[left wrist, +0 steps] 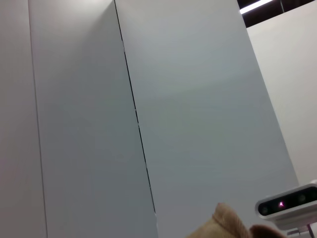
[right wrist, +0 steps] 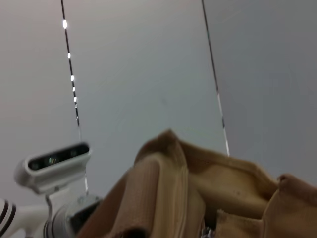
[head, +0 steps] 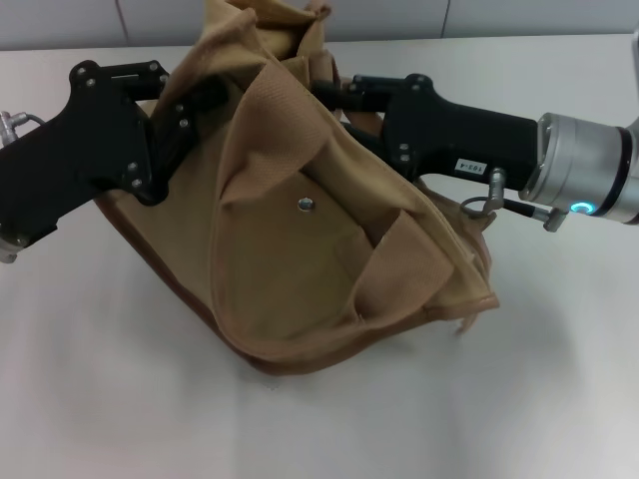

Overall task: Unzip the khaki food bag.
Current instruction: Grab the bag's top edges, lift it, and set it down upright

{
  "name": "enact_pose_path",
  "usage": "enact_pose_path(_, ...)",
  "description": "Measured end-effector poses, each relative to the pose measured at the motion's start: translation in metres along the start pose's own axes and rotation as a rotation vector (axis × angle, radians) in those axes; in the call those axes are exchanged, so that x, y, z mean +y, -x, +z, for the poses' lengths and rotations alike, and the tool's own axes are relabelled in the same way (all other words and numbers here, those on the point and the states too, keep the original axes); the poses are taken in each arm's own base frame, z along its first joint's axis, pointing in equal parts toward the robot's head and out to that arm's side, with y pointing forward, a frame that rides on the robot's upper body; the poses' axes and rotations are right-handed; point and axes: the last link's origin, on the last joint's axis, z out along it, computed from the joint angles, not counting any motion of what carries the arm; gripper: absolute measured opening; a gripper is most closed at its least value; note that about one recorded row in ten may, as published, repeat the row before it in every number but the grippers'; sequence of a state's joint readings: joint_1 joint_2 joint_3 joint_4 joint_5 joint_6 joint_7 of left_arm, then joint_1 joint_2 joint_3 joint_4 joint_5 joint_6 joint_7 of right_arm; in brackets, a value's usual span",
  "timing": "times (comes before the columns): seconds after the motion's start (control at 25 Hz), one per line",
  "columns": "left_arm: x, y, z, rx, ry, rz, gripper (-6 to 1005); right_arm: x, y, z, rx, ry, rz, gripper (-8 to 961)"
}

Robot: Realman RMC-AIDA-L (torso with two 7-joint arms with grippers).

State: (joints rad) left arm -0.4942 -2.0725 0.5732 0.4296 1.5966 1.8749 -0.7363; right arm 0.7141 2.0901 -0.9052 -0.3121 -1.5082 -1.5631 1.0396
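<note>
A: Left gripper [head: 200, 105]?
B: At 10 o'clock, pressed against the bag's upper left side; its fingers are gripping the fabric.

A: Right gripper [head: 334, 95]?
B: At 1 o'clock, tip buried in the folds by the straps; its grip cannot be told.

A: Khaki food bag [head: 310, 269]?
B: Centre of the white table [head: 90, 399], tilted and crumpled, silver snap [head: 306, 205] facing up.

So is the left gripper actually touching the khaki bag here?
Touching. In the head view the left gripper presses into the khaki food bag at its upper left side, with tan fabric bunched against it and no gap showing.
</note>
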Motion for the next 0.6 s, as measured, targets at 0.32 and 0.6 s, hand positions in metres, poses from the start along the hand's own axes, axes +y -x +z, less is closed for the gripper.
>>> enact_pose_path(0.32,-0.002,-0.002,0.006,0.01,0.018,0.007,101,0.002,0.001,0.004,0.028,0.034,-0.003,163)
enact_pose_path(0.6,-0.003,-0.003,0.009,0.014,0.025,0.01,103,0.01,0.002,-0.006,0.02,0.063,-0.023,33)
